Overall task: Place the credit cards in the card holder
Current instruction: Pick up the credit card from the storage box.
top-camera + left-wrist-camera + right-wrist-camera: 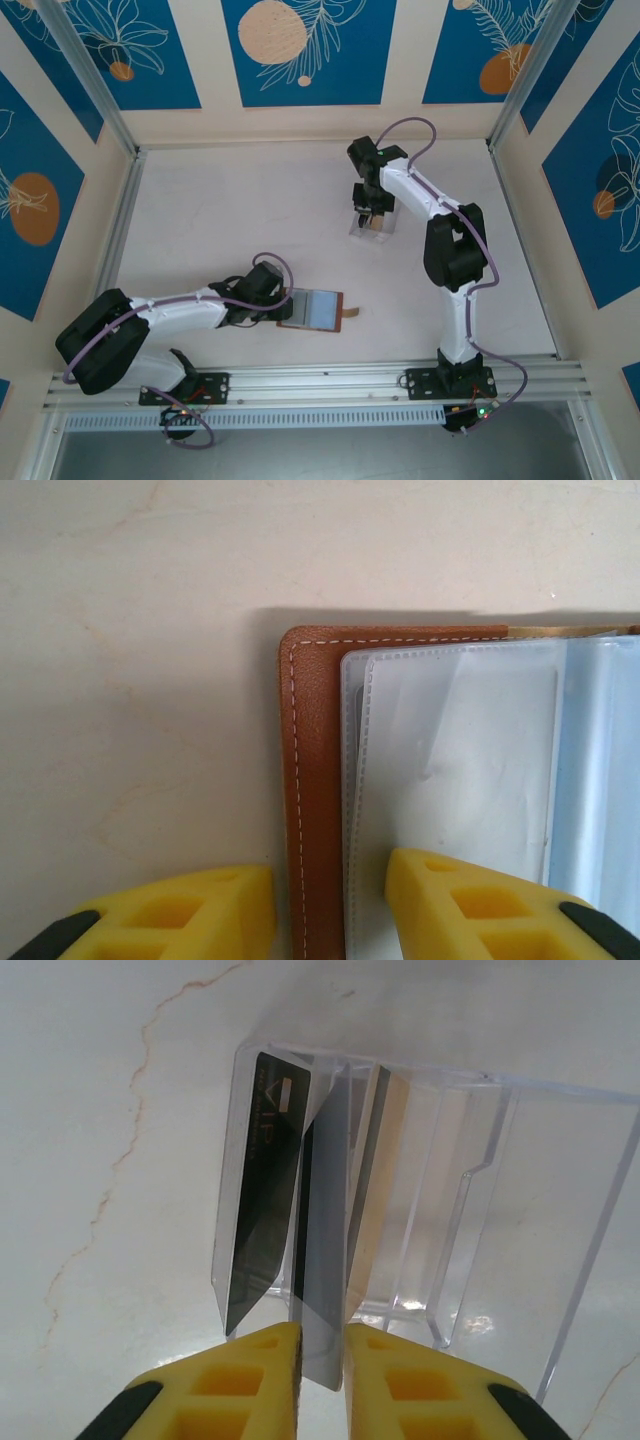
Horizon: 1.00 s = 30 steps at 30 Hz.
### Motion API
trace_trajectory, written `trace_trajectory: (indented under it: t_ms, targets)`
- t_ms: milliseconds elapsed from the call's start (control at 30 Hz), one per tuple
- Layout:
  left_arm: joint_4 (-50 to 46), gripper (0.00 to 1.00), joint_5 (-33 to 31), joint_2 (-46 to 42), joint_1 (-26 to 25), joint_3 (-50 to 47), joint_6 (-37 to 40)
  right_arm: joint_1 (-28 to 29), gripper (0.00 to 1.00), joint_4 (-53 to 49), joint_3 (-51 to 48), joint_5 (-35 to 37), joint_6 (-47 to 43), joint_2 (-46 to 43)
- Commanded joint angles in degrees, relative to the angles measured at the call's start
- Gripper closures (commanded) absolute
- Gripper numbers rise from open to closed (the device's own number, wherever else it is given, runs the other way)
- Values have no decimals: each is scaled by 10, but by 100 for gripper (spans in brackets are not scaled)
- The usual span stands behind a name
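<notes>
The card holder (318, 309) lies open on the table, brown leather (312, 760) with clear sleeves (460, 750) on top. My left gripper (280, 306) (330, 880) stands open astride its left edge, one finger on the table and the other on a sleeve. The credit cards stand on edge in a clear plastic tray (372, 230) (500, 1160): a black card (258, 1180), a grey card (325, 1220) with a dark stripe, and a tan card (380, 1180). My right gripper (372, 213) (322, 1335) is partly open astride the near edge of the grey card.
A small snap tab (350, 312) sticks out at the holder's right side. The white table is fenced by metal rails (120, 220) left and right and by patterned walls. The arm bases sit on the front rail (320, 385).
</notes>
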Motion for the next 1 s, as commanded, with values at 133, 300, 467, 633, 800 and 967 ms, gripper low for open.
trace_trajectory:
  t_ms: [133,300,467,633,800,967]
  targets:
    - [73,62,28,80,-9,-36,-4,1,84,-22,26,1,-4,20]
    - [69,62,25,72,-8,-39,-4,2,83,-26,30,0,-4,30]
    - [71,62,26,74,-8,-40,-5,17,82,-28,31,24,-9,22]
    - [74,62,27,74,-8,-41,-5,22,73,-43,32,62,-5,25]
    - [73,62,27,74,-7,-41,-6,21,69,-62,64,80,-10,55]
    - [71,62,26,70,-8,-42,-6,19,72,-73,85,89,-11,79]
